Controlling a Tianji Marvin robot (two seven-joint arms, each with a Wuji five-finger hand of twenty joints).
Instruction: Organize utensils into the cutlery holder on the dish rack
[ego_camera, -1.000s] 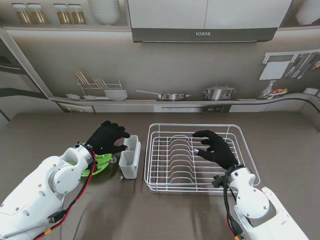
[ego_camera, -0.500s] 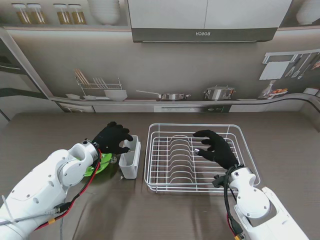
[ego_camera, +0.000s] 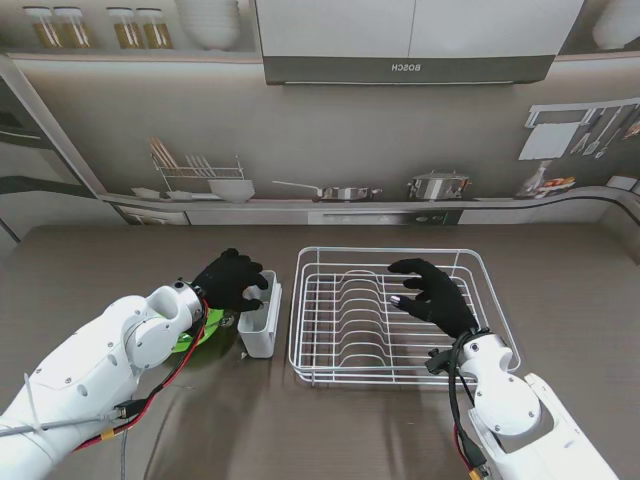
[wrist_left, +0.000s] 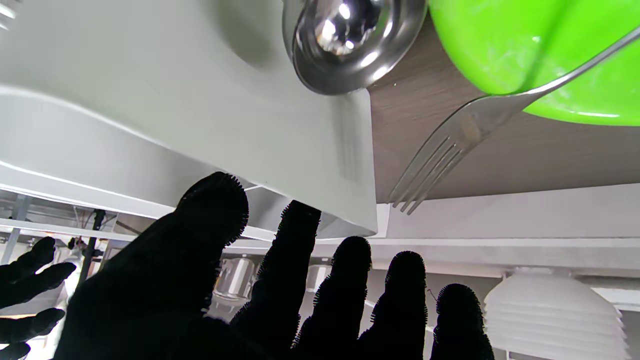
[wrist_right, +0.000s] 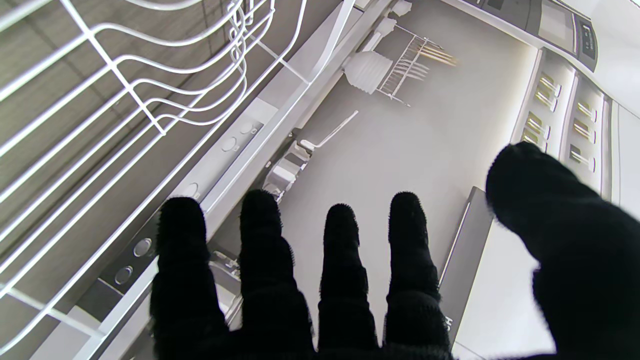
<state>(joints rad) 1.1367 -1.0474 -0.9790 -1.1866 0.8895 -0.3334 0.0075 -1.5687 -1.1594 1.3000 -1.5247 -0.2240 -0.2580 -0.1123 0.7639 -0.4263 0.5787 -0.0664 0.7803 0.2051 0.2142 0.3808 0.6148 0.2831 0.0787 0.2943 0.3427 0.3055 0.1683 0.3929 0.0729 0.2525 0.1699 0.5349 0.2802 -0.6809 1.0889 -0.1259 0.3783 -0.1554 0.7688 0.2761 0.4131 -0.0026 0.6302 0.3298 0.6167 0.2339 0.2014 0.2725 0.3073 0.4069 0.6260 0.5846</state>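
The black-gloved fingers (wrist_left: 300, 235) of the left hand (ego_camera: 232, 281) are spread apart and nothing is held in them; in the left wrist view their tips are seen just beside the rim of the white plastic rectangular cutlery holder (ego_camera: 261, 315), though actual contact cannot be confirmed. In the stand's view the hand is placed over the holder's farther, left-hand edge, at about ten o'clock from its middle. The inside of the holder cannot be made out, so its contents cannot be told.

Just beside the holder's wall, a shiny steel spoon bowl (wrist_left: 350, 40) is seen in the left wrist view, near a bright green round plate (wrist_left: 525, 55). A steel fork (wrist_left: 450, 145) is laid with its handle across the plate and its tines out over the brown wood-grain table top (ego_camera: 120, 260). In the stand's view the plate (ego_camera: 200, 328) lies at nine o'clock from the holder, partly hidden by the left forearm.

The fingers (wrist_right: 340, 260) of the right hand (ego_camera: 430, 295) are likewise opened wide and hold nothing. This hand is poised over the white wire dish rack (ego_camera: 400, 318), at about two o'clock from the rack's middle. No dishes are seen in the rack. The holder stands just beside the rack's left side, at nine o'clock from it.
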